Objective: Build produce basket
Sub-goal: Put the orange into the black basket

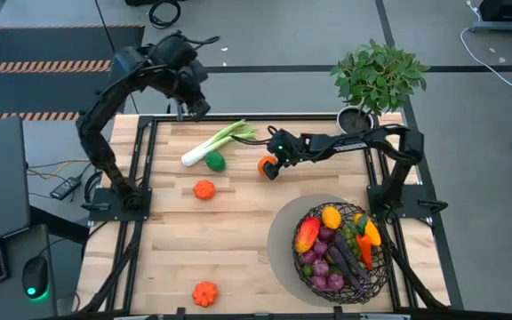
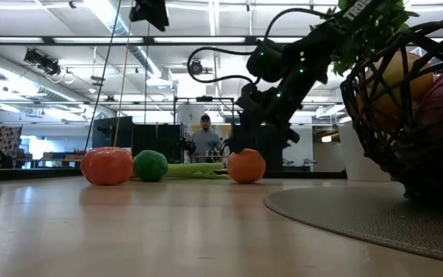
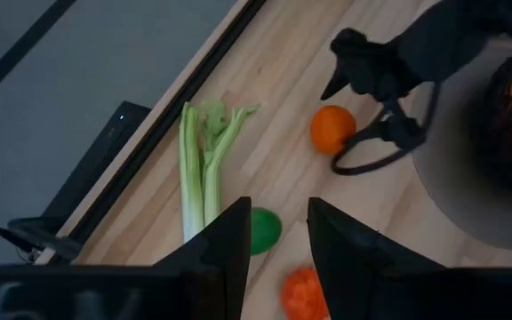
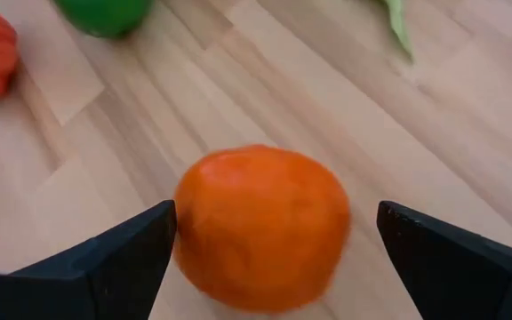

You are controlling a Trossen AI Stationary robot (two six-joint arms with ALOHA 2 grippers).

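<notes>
The dark wire basket (image 1: 342,253) stands on a round grey mat near the table's right near corner and holds peppers, eggplants, grapes and other produce. An orange (image 4: 260,227) rests on the wood near the table's middle. My right gripper (image 4: 276,218) is open, low over the table, with one finger on each side of the orange (image 1: 266,165). A leek (image 1: 216,142), a lime (image 1: 214,161) and two small pumpkins (image 1: 204,189) (image 1: 204,293) lie loose on the table. My left gripper (image 3: 278,236) is mostly closed and raised above the table's far left part. My right gripper comes at the orange slanting down from the table's right side. One fingertip (image 4: 163,222) lies right at the orange's side (image 4: 189,222); I cannot tell whether it touches. The other finger stands clear of it. The orange sits on the table.
A potted plant (image 1: 376,80) stands at the table's far right corner. The grey mat (image 1: 283,236) reaches out past the basket toward the table's middle. Bare wood lies between the pumpkins and the mat. A person (image 2: 204,138) is in the room behind the table.
</notes>
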